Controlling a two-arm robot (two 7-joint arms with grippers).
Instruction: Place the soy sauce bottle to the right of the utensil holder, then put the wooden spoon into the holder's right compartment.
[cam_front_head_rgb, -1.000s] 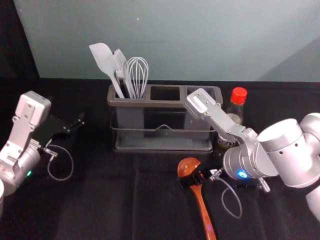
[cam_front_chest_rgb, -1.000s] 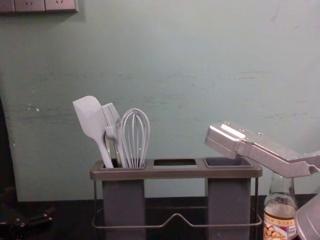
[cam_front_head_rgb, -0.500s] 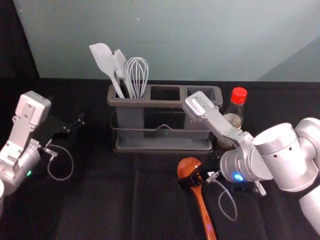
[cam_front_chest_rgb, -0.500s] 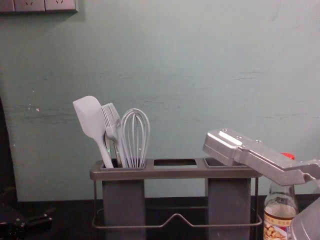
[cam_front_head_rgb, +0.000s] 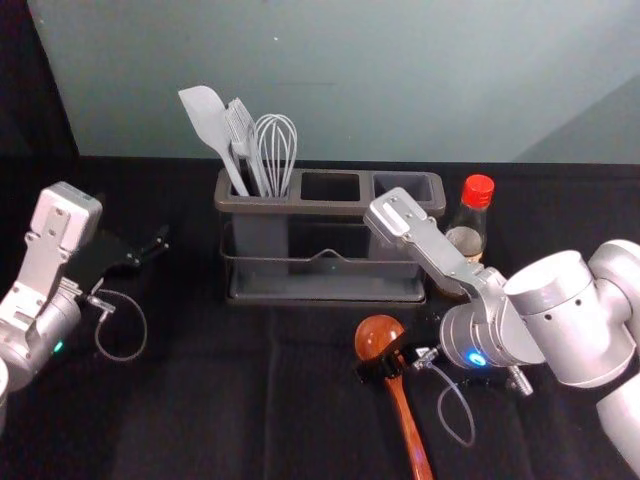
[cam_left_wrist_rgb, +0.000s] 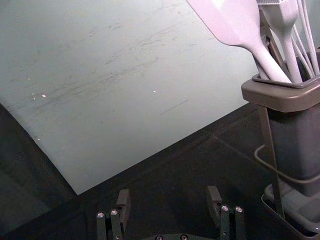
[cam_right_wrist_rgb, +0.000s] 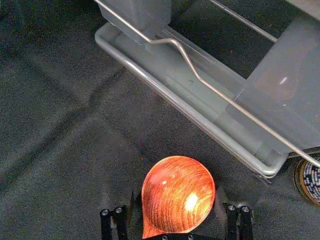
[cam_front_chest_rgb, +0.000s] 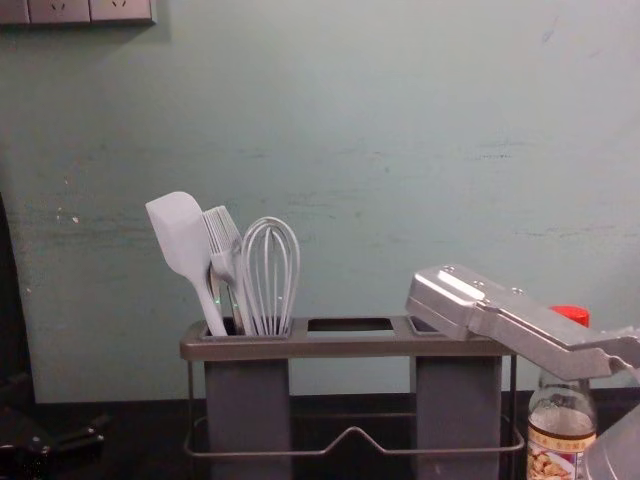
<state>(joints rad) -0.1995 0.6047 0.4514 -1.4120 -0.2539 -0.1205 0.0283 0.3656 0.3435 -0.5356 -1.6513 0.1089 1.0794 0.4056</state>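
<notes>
Head view: the holder (cam_front_head_rgb: 330, 208), its left compartment (cam_front_head_rgb: 260, 238) loaded with spatula (cam_front_head_rgb: 207, 118), brush (cam_front_head_rgb: 242, 128) and whisk (cam_front_head_rgb: 276, 140), was flanked by the left claw (cam_front_head_rgb: 150, 251) and, rightward, the soy sauce bottle (cam_front_head_rgb: 470, 222); in front, the wooden spoon (cam_front_head_rgb: 407, 425) was straddled by the right claw (cam_front_head_rgb: 380, 366). Left wrist view: claw spread. Right wrist view: likewise.

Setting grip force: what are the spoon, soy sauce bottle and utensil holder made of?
Wooden spoon: glossy wood; grain and highlights show.
Soy sauce bottle: smooth, transparent; probably glass, possibly plastic.
Utensil holder: likely matte plastic, rounded moulded rim; thin front rail shines like metal wire.
</notes>
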